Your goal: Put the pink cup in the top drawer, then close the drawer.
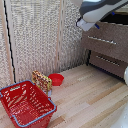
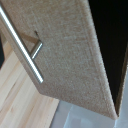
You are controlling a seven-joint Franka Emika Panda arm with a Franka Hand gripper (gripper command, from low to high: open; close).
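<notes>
While the end effector [image 1: 88, 24] hung high at the dresser [image 1: 107, 47], just beside its open top drawer [image 1: 112, 19], I could not tell if its fingers were released or clenched, and I saw no pink cup anywhere. In the wrist view the drawer front [image 2: 70, 60] with its silver bar handle [image 2: 22, 47] filled the picture. On the wooden table top stood a red basket [image 1: 25, 102], a red bowl [image 1: 56, 79] and a patterned packet [image 1: 42, 80].

A home room: fabric-textured dresser [image 1: 106, 46], plank table top, slatted wall panels [image 1: 35, 35].
</notes>
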